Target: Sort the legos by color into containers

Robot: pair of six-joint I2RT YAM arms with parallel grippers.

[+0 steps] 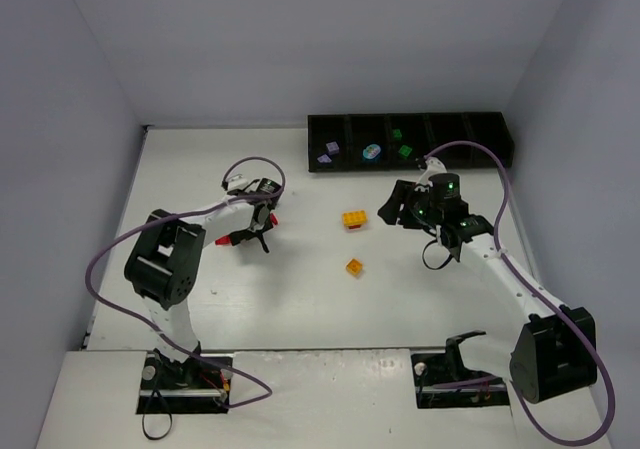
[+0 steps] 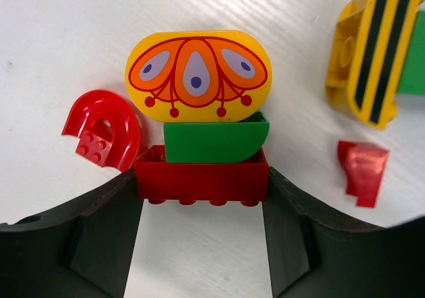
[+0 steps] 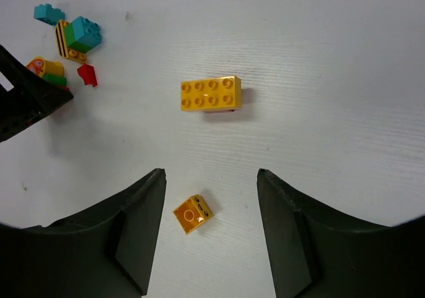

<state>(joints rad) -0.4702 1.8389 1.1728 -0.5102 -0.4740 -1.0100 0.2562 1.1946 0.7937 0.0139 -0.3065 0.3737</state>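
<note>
- legos are in two places: some lie loose on the white desk, and others sit in the long black plastic tray at the desk's far edge.
- counting from the tray's left end, the lilac bricks are in the first bin, a round teal printed piece is in the second, and the green bricks are in the third.
- the left pincer is low over the left half of the desk, clamped on a red studded brick. One dark finger presses each end of the brick.
- in the left wrist view, a green half-round brick touches the far side of that red brick. A yellow oval piece with an orange petal print touches the green one.
- around this group lie a red arch piece just to the left, a small red wedge to the right, and a yellow block with black stripes at the far right.
- the right pincer hangs over the middle of the desk, near the tray, with its fingers apart and holding nothing.
- a yellow-orange eight-stud brick sits on a red piece beyond the right pincer.
- a small orange cube lies tilted on the desk, seen between the right pincer's fingers and touching neither.
- teal bricks show at the left edge of the right wrist view, close to the striped block.
</note>
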